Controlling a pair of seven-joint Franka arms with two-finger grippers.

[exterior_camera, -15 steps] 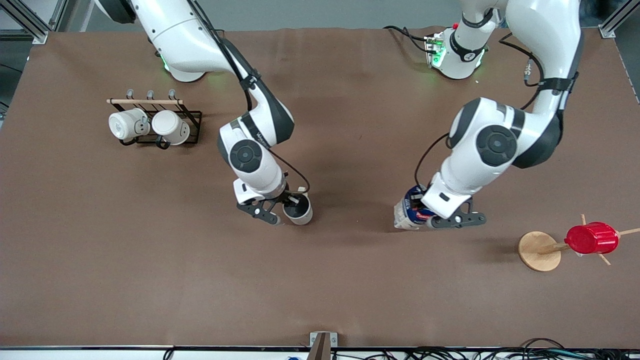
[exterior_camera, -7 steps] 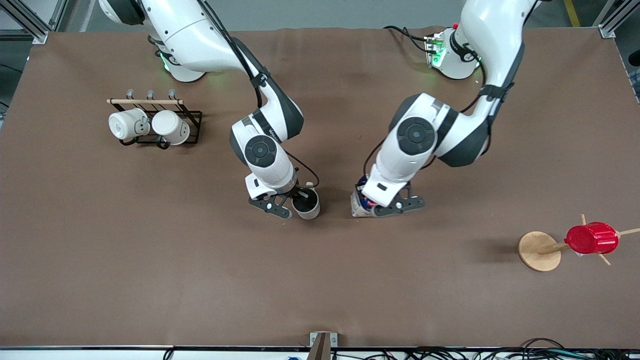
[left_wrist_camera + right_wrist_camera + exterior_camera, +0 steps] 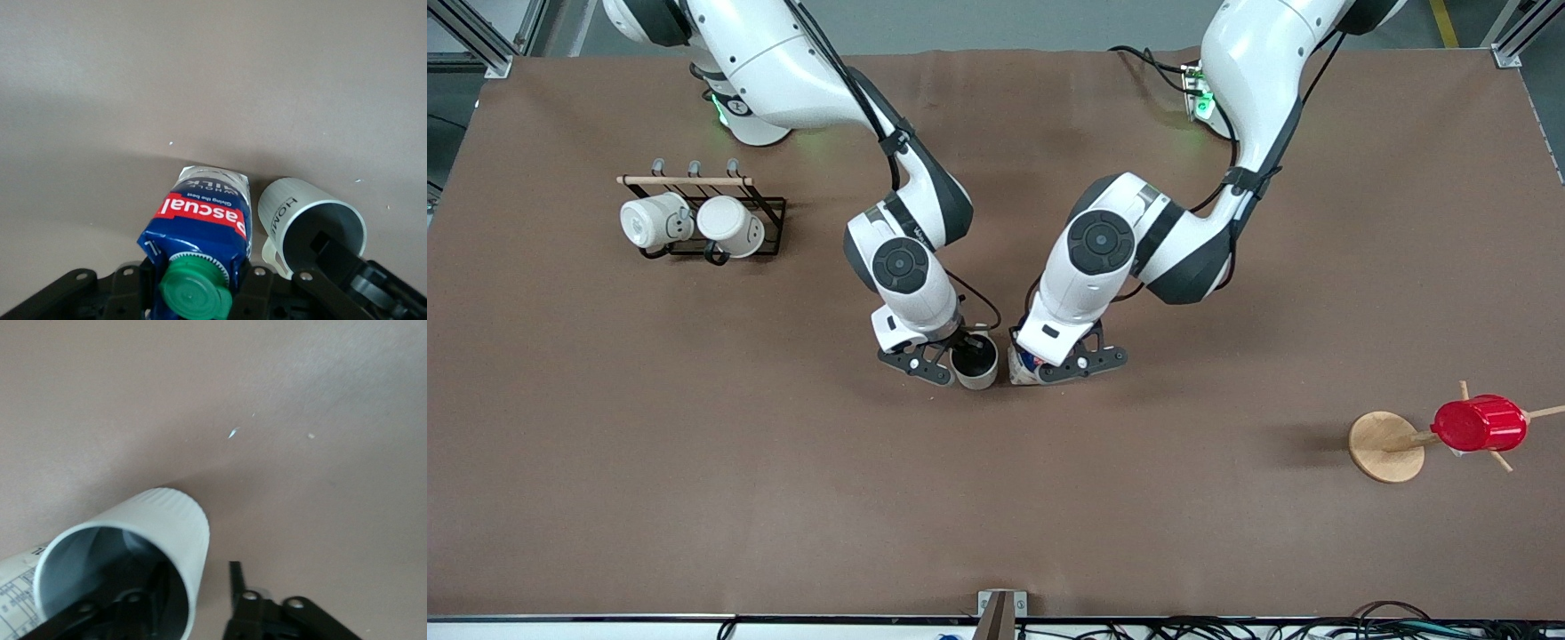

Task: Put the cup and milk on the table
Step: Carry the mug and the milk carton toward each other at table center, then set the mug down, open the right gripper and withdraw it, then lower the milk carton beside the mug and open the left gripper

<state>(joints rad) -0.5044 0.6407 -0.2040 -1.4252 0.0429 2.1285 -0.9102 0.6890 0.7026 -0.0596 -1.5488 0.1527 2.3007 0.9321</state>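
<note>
The pale grey cup (image 3: 976,366) and the milk carton (image 3: 1021,366) are side by side, upright and low at the middle of the brown table (image 3: 694,489). My right gripper (image 3: 959,360) is opening on the cup's wall (image 3: 167,520), one finger inside the dark interior and one finger (image 3: 235,583) outside. My left gripper (image 3: 1042,364) is shut on the milk's blue top (image 3: 200,230), either side of the green cap (image 3: 195,292). The cup also shows in the left wrist view (image 3: 310,223). I cannot tell whether either base touches the table.
A black rack with two white mugs (image 3: 694,222) stands toward the right arm's end. A red ribbed cup (image 3: 1479,423) hangs on a wooden peg stand (image 3: 1385,446) toward the left arm's end. A small bracket (image 3: 1000,612) sits at the table's near edge.
My left arm carried the milk a long way toward the right arm's end, up beside the cup. My right arm shifted the cup slightly toward it.
</note>
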